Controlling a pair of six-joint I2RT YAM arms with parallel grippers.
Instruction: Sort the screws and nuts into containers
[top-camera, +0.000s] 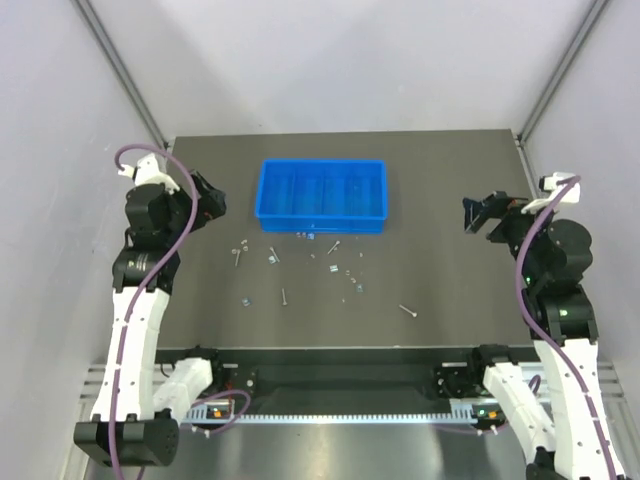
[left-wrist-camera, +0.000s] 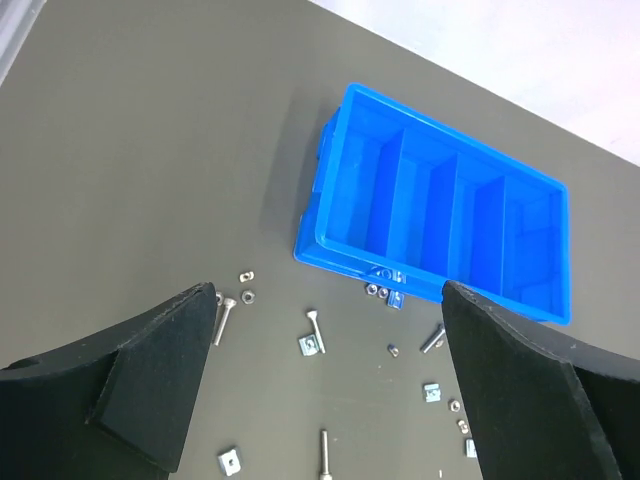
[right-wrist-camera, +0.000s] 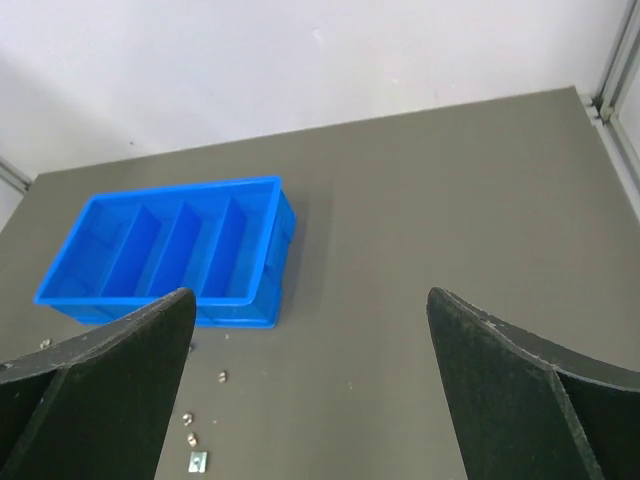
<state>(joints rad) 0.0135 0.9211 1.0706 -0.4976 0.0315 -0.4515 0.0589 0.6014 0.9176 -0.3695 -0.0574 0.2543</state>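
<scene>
Shows sorting not begun: screws (left-wrist-camera: 222, 320) and nuts (left-wrist-camera: 248, 295) scattered mid-desk (top-camera: 450, 200), blue tray (top-camera: 322, 162) empty toward far edge; both arms' jaws apart, empty.

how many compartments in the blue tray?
4, side by side across the blue tray, left to right in the right wrist view: first, second, third, fourth. The whole tray is in view, so none should be hidden.

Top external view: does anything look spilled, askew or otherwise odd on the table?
Only the unsorted mess: screws and nuts lie scattered loose on the table on the arms' side of the blue tray, whose compartments look empty. One stray screw lies apart, further right. The tray sits square and looks undamaged.
</scene>
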